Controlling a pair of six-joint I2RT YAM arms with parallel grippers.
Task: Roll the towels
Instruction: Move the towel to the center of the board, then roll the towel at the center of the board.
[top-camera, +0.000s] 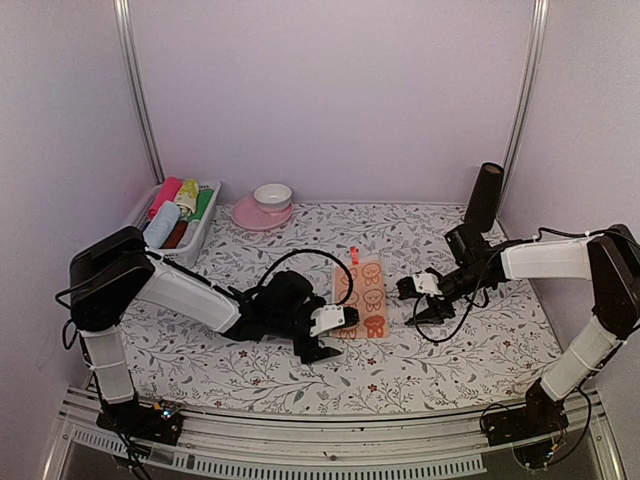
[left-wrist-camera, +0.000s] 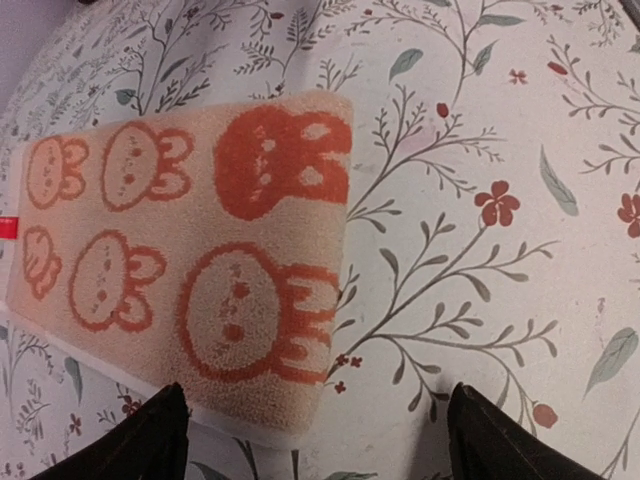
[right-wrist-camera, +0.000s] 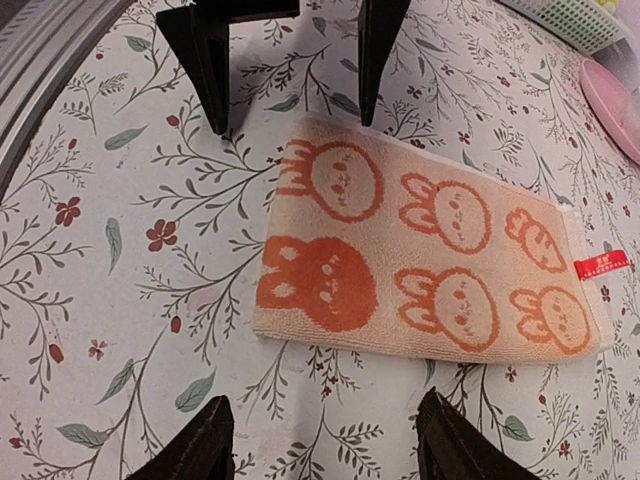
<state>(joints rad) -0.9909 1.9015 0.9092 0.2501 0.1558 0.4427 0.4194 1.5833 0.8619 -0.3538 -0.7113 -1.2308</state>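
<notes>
- The table, covered by a white floral sheet, carries everything; both arms reach in over it from the near edge.
- A white slatted basket stands at the far left corner. It holds several rolled cloths in pink, yellow, green and red, with the pale blue towel rolled among them.
- The peach-orange towel lies flat in the middle of the table. It is folded into a long strip that runs away from the arm bases, and its bunny-face prints face up.
- A pink saucer sits just right of the basket, with a white cup on it.
- The left end effector is low at the towel's near end, on its left side. Its fingers are spread wide and grip nothing. In the left wrist view the towel's near corner lies between the two dark fingers.
- The right end effector is near the towel's right long edge and apart from it. Its fingers are parted with only bare sheet between them.
- A small red tag sticks out at the towel's far end.
</notes>
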